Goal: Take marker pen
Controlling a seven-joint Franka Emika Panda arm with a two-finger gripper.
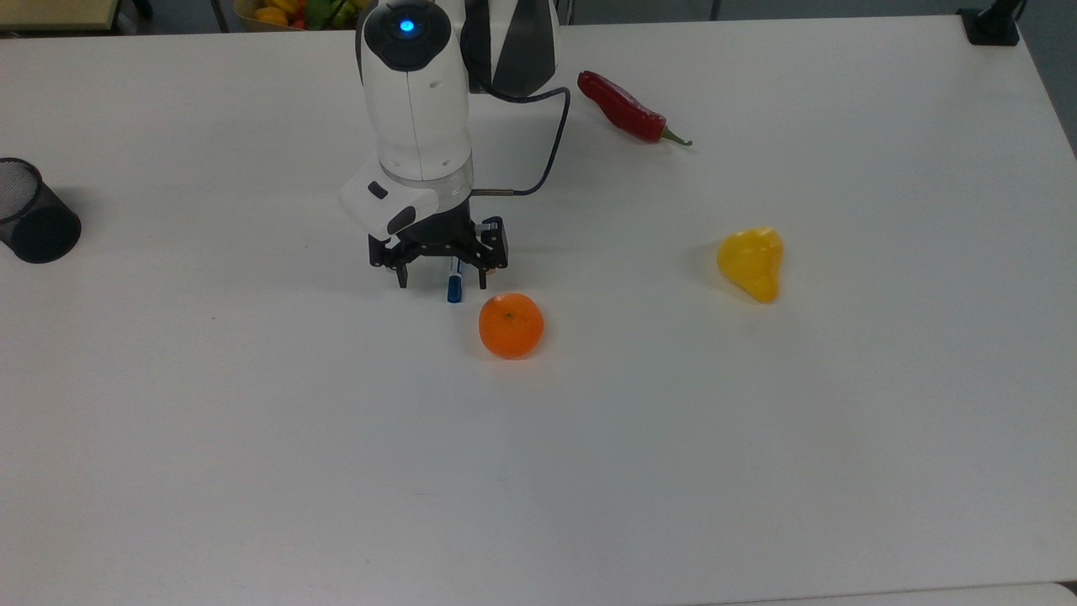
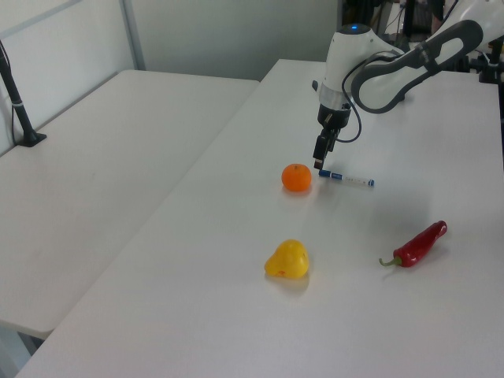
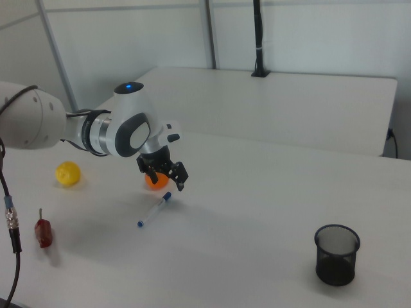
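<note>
We note the marker pen point(image 2: 346, 179) lying flat on the desk point(image 1: 757, 438), just beside the orange point(image 1: 511, 325), its blue cap end nearest the fruit. The pincer point(image 1: 439, 278) hangs released above that cap end, fingers spread to either side and gripping nothing. The yellow pear point(image 1: 751, 262) and red chilli point(image 1: 627, 108) lie well apart from the orange.

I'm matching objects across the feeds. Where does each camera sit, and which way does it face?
Top view: high, facing the arm's base across the table; shows forearm, open pincer over the marker.
Left view: low beside the table, looks along it; arm, pincer, pepper.
Right view: opposite side, looks back; arm, pincer, cup.
All share marker and orange.
</note>
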